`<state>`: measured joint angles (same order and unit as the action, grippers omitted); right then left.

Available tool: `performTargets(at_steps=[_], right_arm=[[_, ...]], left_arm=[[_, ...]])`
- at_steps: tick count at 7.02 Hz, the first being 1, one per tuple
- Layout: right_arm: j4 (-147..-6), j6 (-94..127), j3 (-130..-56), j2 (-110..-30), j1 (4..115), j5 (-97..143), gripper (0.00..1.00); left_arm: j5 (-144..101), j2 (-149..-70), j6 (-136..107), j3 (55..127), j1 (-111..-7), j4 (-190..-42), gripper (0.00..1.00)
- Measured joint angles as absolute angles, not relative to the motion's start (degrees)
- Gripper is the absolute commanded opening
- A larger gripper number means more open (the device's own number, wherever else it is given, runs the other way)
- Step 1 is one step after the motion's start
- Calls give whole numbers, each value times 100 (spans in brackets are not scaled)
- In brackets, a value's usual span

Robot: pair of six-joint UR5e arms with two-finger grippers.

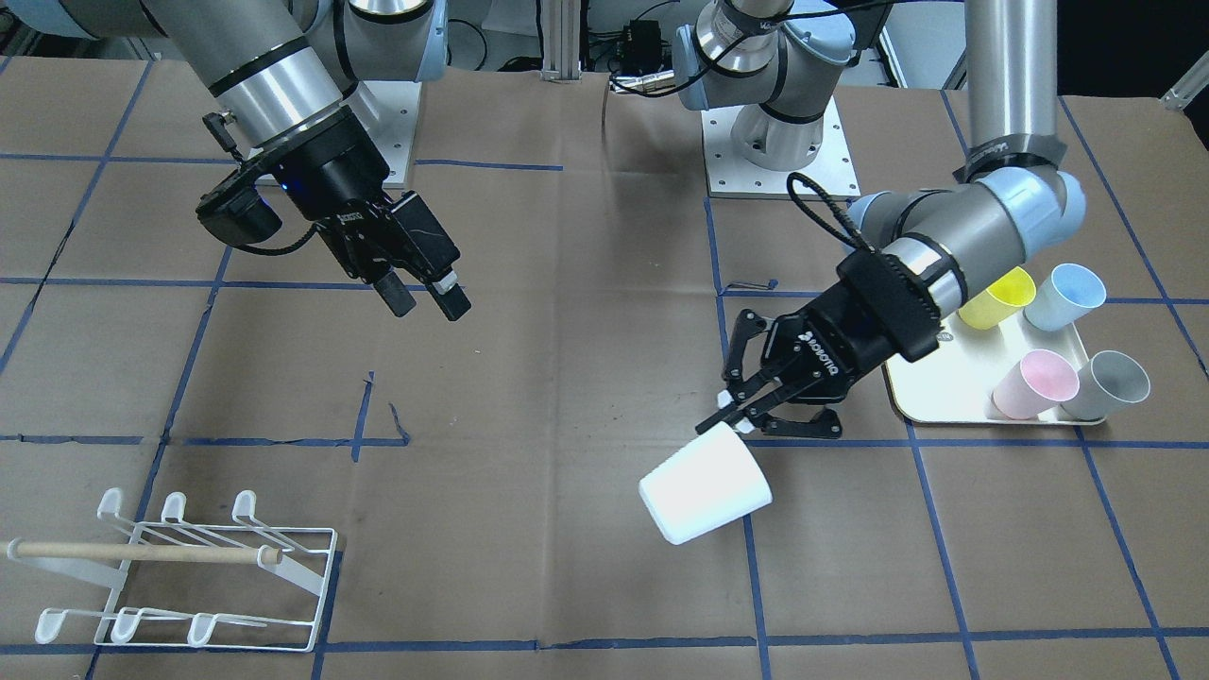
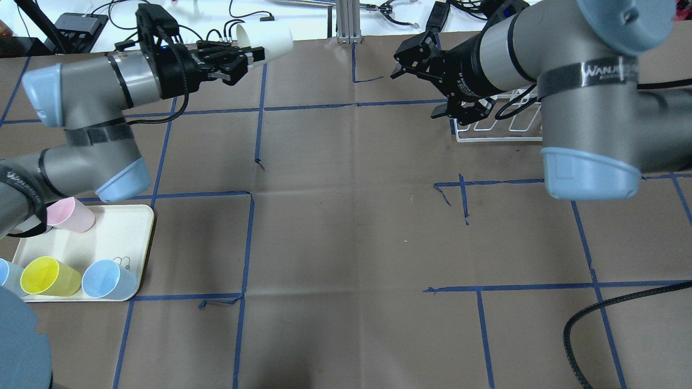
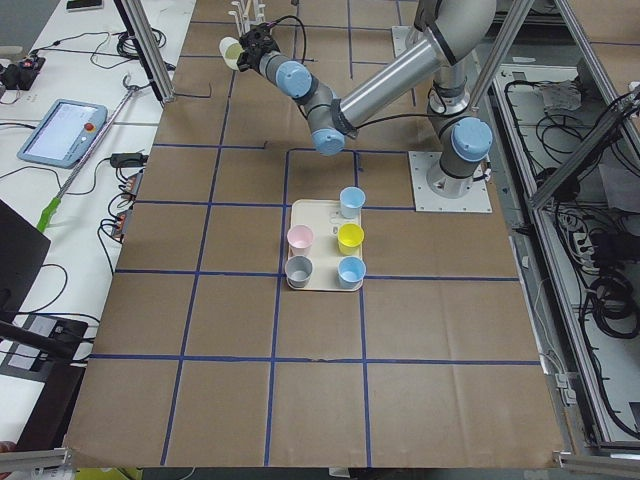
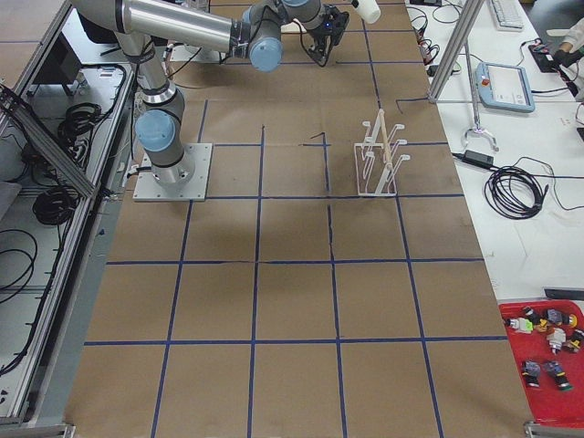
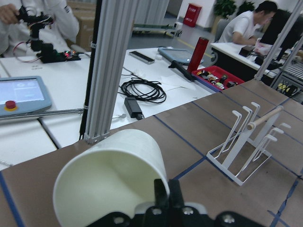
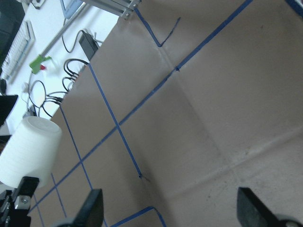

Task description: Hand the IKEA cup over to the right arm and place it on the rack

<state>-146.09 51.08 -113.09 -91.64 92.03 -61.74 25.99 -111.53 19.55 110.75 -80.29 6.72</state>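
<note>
Over a brown-papered surface (image 1: 567,359) gridded in blue tape, carrying the white IKEA cup (image 1: 704,482) in mid-air, tipped on its side, pinched at the rim by the left gripper (image 1: 741,408) with its claw fingers clamped over the lip. Hovering well apart from it with the right gripper (image 1: 427,304), pads spread and nothing between them. Reading this as the hand-over, with the two grippers not yet brought together. Doing it well likely calling for: turning the cup's free base end toward the spread pads, lining those pads up across the cup wall clear of the claw fingers, squeezing only enough to hold a smooth tapered wall, and confirming the right grip before loosening the left. Watching for the cup sliding out along its taper, or the two grippers bumping at the rim. Leaving the rack (image 1: 142,552) for afterwards, far off on the right arm's side. Ignoring the tray (image 1: 930,401) of coloured cups beside the left arm.
</note>
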Motion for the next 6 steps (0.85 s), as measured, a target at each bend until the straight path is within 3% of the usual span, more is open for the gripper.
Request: performTargets(at_steps=[3, 6], right_arm=[[-17273, 7477, -12441, -9161, 9239, -5903, 99], [-17597, 7941, -12573, -9173, 9312, -5883, 100]], left_arm=[[2803, -11530, 439, 11174, -8564, 2592, 3], [2935, -11509, 122, 11520, -8798, 3155, 4]])
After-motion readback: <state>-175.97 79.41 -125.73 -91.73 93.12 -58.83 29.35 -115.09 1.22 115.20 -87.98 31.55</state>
